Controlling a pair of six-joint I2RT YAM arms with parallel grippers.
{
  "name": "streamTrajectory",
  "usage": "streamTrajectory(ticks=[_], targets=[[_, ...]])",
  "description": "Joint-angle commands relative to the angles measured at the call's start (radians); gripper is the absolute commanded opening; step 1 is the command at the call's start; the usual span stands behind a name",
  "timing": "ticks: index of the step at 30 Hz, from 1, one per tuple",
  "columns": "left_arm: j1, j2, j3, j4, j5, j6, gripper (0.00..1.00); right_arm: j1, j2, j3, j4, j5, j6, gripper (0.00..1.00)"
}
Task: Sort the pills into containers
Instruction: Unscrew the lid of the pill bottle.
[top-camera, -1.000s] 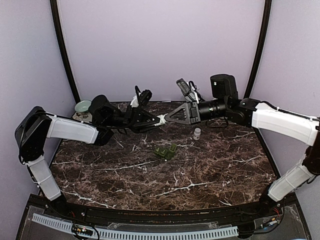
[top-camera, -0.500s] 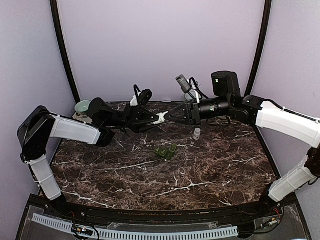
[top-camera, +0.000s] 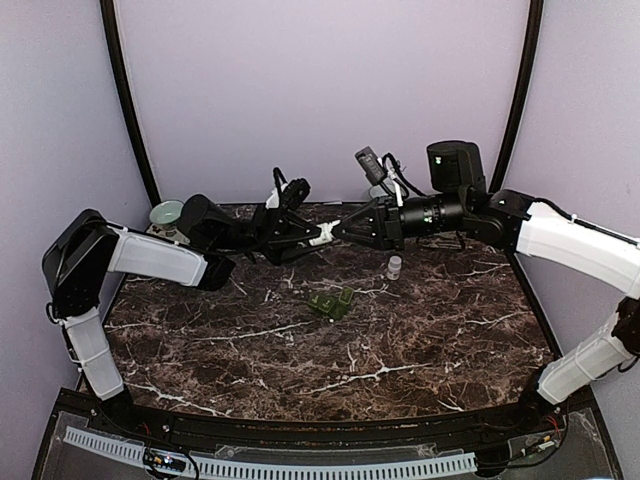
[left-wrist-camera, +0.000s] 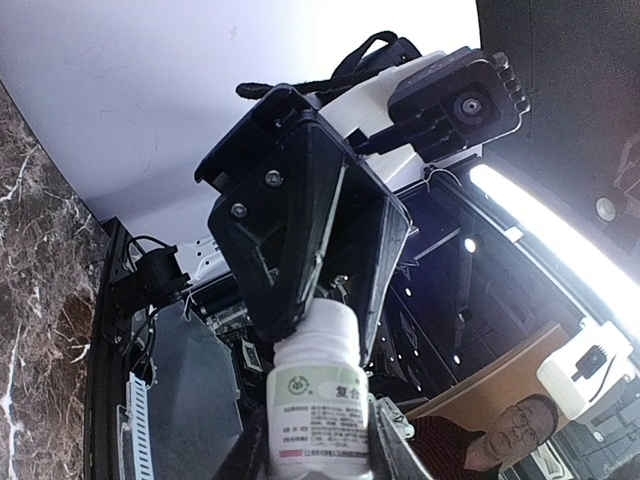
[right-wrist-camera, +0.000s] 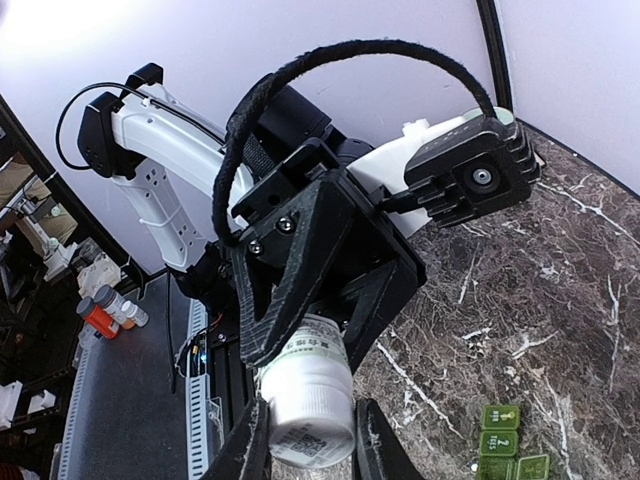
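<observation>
Had my left claw (left-wrist-camera: 320, 452) pinching the pill bottle (left-wrist-camera: 318, 392) by its body and my right claw (right-wrist-camera: 308, 432) pinching the cap (left-wrist-camera: 318, 324), mid-air above the counter (top-camera: 450, 330). My worry was twisting too hard: it could've slipped out, or spilled pills nowhere near the green organizer (top-camera: 332, 303).

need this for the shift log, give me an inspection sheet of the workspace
surface: dark white-veined marble table top
job's things: white plastic pill bottle with a printed label held in the air between the two arms; green compartmented pill organiser and small pale vial on the marble, apart from each other
clutter: pale green bowl at the far left corner
grippers: left gripper shut on the bottle's body; right gripper shut on its cap end
cables: black braided cable loop arching over the left wrist, clear of the bottle
surroundings: lilac backdrop wall; black curved frame poles
</observation>
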Motion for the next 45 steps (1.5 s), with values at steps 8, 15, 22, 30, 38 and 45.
streamTrajectory(ticks=[8,15,22,30,38,45], targets=[[0.025,-0.012,0.044,0.244,0.069,-0.012,0.00,-0.038,-0.009,0.027,-0.053,-0.049,0.020,0.18],[0.024,-0.007,0.052,0.244,0.077,-0.013,0.00,-0.051,0.009,0.027,0.003,-0.129,0.083,0.35],[0.025,0.005,0.066,0.245,0.082,-0.016,0.00,-0.069,0.009,0.016,0.038,-0.167,0.122,0.42],[0.025,0.013,0.068,0.208,0.094,0.021,0.00,-0.115,0.010,-0.025,0.167,-0.216,0.325,0.48],[0.025,-0.055,0.071,-0.226,0.100,0.398,0.00,-0.124,0.093,0.048,0.068,-0.226,0.499,0.50],[0.025,-0.108,0.100,-0.559,0.049,0.725,0.00,-0.125,0.119,0.059,0.080,-0.225,0.651,0.50]])
